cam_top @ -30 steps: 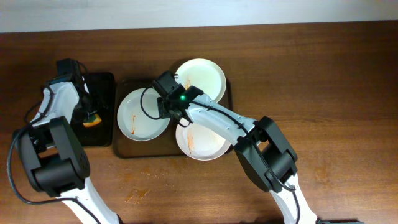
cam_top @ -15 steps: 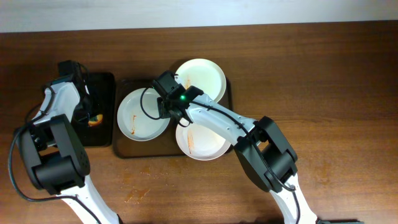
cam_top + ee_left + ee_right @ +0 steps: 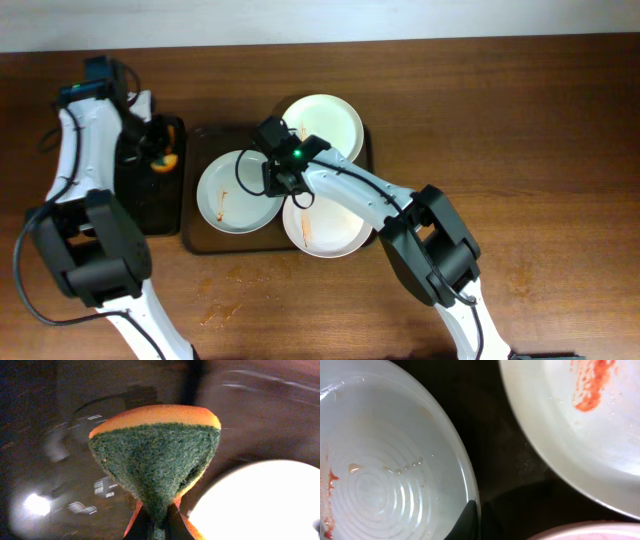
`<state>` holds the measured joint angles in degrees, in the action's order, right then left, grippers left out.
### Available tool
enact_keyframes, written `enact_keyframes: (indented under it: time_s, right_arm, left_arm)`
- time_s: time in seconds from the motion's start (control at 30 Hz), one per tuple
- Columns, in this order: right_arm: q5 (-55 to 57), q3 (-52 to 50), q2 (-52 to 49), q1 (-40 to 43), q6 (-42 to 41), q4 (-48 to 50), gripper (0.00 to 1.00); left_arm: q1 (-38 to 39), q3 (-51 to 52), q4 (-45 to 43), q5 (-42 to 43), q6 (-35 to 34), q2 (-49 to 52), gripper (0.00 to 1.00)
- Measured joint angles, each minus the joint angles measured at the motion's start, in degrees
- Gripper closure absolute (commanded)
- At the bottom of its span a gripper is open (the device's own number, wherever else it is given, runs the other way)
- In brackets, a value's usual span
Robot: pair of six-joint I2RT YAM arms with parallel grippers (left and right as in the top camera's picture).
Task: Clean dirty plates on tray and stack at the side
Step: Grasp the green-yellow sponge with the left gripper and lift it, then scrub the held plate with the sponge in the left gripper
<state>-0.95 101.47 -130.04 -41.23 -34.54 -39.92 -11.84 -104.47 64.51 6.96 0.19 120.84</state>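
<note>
Clenches the left tool [image 3: 156,527] on a soft orange sponge with green scouring face [image 3: 155,455] above the narrow black tray [image 3: 160,210]; pinches with the shut right tool [image 3: 475,520] the rim of a round white sauce-smeared plate [image 3: 232,192] on the dark brown rectangular tray [image 3: 202,241]. Likely light, stiff, slick, breakable: best held by the rim. Hides half the front plate [image 3: 335,235] under the right arm.

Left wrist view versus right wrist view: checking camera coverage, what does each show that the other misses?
Only the left wrist view shows the sponge, green pad toward the camera, pinched in the left fingers. Only the right wrist view shows red sauce smears on the ribbed plate and a second plate, the tray between them, and the right fingers closed on the ribbed plate's rim. Both show a white plate; whether the same one, I cannot tell.
</note>
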Motion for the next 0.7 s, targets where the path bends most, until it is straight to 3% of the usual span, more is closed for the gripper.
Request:
enact_keyframes:
  time_s: [0.27,0.7]
  right_arm:
    - [-5.5,0.0,0.0,4.4,0.1,0.1,0.96]
    - [-11.0,0.0,0.0,4.8,1.0,1.4,0.96]
  left_arm:
    - [8.4,1.9,1.7,4.6,2.5,0.0,0.99]
    - [9.0,17.5,-7.7,12.0,5.4,0.0,0.99]
